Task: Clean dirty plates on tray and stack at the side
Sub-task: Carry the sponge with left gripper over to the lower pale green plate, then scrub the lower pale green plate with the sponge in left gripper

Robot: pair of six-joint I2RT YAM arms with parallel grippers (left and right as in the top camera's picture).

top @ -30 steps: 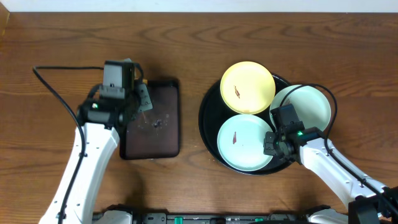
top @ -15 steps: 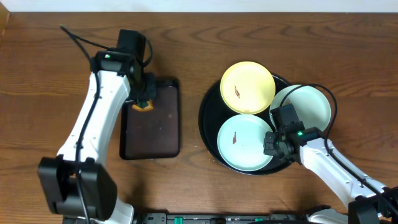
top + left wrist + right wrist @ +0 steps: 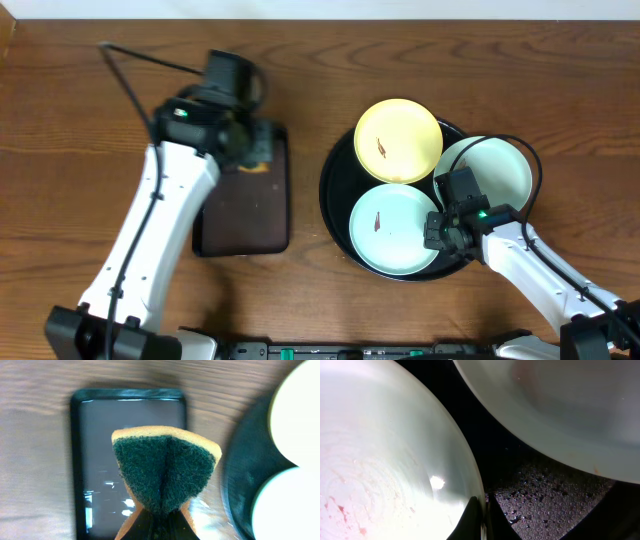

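1 yellow plate [image 3: 398,140] lies at 12 o'clock on the round black tray [image 3: 334,190], 1 mint plate [image 3: 393,229] at 6 o'clock, a second mint plate [image 3: 497,172] at 3 o'clock. The right fingers [image 3: 477,522] are clamped on the 6 o'clock plate's rim, at its 3 o'clock side. The left fingers [image 3: 159,527] pinch a green-faced sponge [image 3: 162,475] above the rectangular tray [image 3: 100,435], at 9 o'clock on the tabletop [image 3: 60,200].
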